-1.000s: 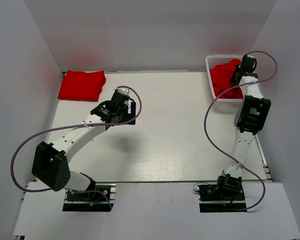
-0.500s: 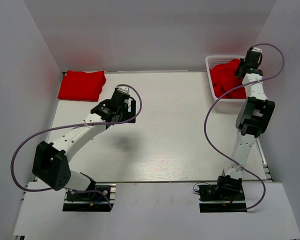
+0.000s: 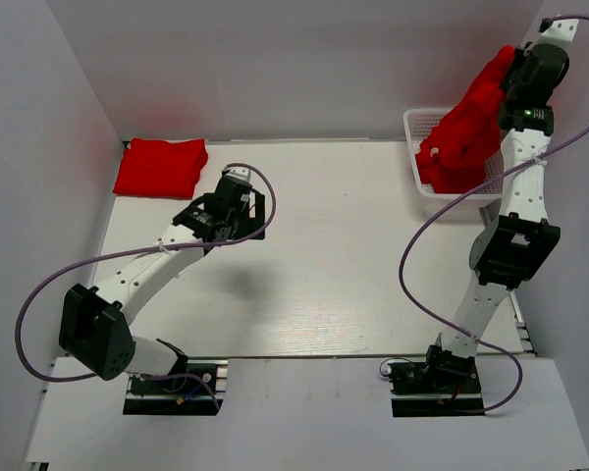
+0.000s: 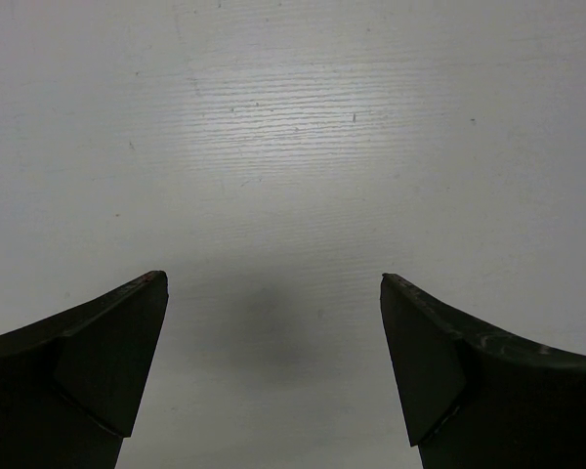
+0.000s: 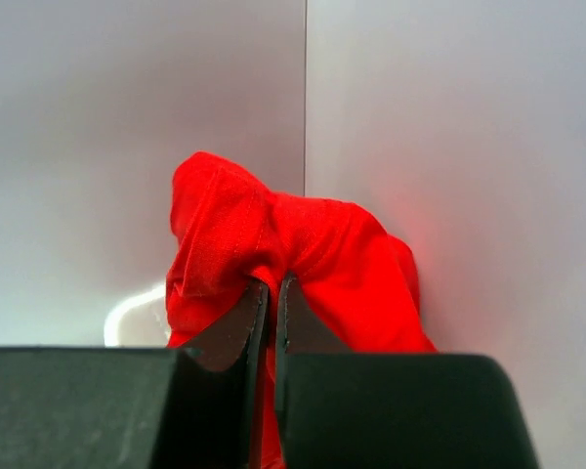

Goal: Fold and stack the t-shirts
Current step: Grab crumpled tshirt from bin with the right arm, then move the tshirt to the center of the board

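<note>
My right gripper point(image 3: 513, 67) is raised high at the back right and shut on a red t-shirt point(image 3: 468, 123), which hangs down from it into the white basket point(image 3: 422, 123). In the right wrist view the jaws are closed on a bunch of the red cloth point(image 5: 273, 244). A folded red t-shirt point(image 3: 161, 165) lies at the back left corner of the table. My left gripper point(image 3: 238, 208) is open and empty over bare table near the folded shirt; the left wrist view shows its spread fingers point(image 4: 107, 352) above the white surface.
The white lattice basket stands at the back right against the wall, with more red cloth point(image 3: 440, 175) inside. White walls close in the table at the back and both sides. The white tabletop point(image 3: 344, 245) spreads between the arms.
My right gripper has risen from the basket, lifting a red t-shirt up and out with it. The left gripper has barely moved.
</note>
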Controlling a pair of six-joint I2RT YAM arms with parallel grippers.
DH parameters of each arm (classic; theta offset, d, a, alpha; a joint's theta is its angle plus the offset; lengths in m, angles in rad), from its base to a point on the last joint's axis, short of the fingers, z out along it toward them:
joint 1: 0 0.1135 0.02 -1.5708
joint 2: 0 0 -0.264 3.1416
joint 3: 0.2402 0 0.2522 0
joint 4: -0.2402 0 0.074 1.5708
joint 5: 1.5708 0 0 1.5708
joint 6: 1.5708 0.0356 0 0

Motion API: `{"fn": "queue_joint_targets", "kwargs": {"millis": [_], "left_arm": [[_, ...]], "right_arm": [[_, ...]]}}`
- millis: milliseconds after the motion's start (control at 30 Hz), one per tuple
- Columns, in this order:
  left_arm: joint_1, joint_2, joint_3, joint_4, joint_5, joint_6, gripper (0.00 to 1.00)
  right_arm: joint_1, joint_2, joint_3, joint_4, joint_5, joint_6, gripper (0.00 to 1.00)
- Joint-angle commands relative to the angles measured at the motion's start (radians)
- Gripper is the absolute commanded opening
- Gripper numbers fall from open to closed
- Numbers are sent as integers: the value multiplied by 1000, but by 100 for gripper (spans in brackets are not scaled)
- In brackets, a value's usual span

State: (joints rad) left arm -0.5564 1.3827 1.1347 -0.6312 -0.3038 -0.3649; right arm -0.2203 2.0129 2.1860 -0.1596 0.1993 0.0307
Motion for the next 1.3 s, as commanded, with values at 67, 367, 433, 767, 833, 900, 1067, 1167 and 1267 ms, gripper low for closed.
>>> {"fn": "queue_joint_targets", "kwargs": {"millis": [67,367,433,767,833,900,1067,1167,1267], "left_arm": [[4,-73,22,-1,-14,-8,100],[4,-91,22,-1,-34,-8,100],[4,-91,22,-1,-34,-8,100],[4,-91,22,-1,-15,-8,100],[4,-91,22,-1,-15,-8,100],[4,-91,22,-1,-15,-8,100],[4,-102,54,-34,-24,-29,100],[4,-102,66,-59,-57,-55,100],[4,-93,91,-94,-75,-74,100]], "right_arm": [[-2,-39,58,91,-7,-23,0],[-1,-31,124,121,-63,14,0],[1,-46,138,147,-63,44,0],[6,-140,195,439,-188,179,0],[7,-157,211,443,-239,204,0],[13,-170,215,437,-290,224,0],[64,-212,216,385,-498,261,0],[119,-226,215,342,-607,276,0],[176,-243,184,307,-725,279,0]]}}
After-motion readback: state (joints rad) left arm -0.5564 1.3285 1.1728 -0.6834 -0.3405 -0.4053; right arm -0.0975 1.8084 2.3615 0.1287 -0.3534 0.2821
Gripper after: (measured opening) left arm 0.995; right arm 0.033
